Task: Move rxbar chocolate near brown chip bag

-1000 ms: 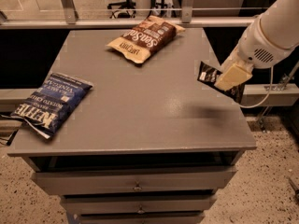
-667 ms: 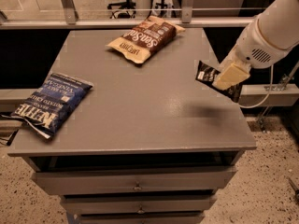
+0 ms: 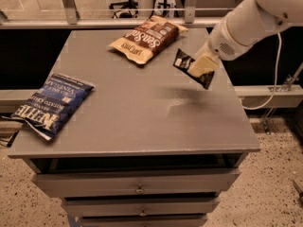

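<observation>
The rxbar chocolate (image 3: 182, 61), a small flat black bar with white lettering, hangs above the right part of the grey table (image 3: 137, 117), held in my gripper (image 3: 201, 66). The cream-coloured fingers (image 3: 203, 64) are shut on the bar's middle, and its two black ends stick out on either side. The brown chip bag (image 3: 147, 39) lies at the table's far middle, dark brown with white script and a tan end pointing to the front left. The bar is a short way to the right of the bag and above the table. My white arm (image 3: 251, 18) comes in from the upper right.
A blue Kettle chip bag (image 3: 53, 103) lies at the table's left edge, partly overhanging it. Drawers (image 3: 137, 188) sit under the tabletop. A rail and posts (image 3: 142, 20) run behind the table. A cable (image 3: 277, 79) hangs at the right.
My gripper has moved left and toward the far side with the bar in it, closer to the brown chip bag. Both bags have stayed put.
</observation>
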You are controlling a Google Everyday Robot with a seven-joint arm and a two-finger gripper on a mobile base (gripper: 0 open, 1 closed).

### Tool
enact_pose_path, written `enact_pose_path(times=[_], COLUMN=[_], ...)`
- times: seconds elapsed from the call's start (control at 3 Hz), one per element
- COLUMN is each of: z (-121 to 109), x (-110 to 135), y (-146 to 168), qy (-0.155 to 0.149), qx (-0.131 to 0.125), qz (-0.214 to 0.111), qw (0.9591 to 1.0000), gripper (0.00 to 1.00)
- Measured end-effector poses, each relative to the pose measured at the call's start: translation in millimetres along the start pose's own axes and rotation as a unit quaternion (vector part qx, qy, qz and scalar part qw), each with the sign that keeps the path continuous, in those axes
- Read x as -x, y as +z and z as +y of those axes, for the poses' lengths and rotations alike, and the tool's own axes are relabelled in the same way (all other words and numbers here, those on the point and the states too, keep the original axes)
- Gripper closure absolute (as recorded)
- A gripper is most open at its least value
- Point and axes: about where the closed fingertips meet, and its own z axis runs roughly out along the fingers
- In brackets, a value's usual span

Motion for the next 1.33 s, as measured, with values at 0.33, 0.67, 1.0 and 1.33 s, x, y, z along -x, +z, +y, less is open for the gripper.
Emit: enact_pose_path(times=[0.33, 0.67, 1.0, 1.33], z=[-25.5, -34.1, -40.2, -49.4], x=[41.9, 61.6, 68.9, 68.6], y=[45.3, 79.4, 107.4, 131.1], qy=[-0.001, 0.002, 0.004, 0.009], qx=[-0.018, -0.020, -0.023, -0.034], qz=[-0.023, -0.023, -0.007, 0.016], qw=[0.9996, 0.9996, 0.9997, 0.9992], gripper=[1.00, 1.00, 0.85, 0.53])
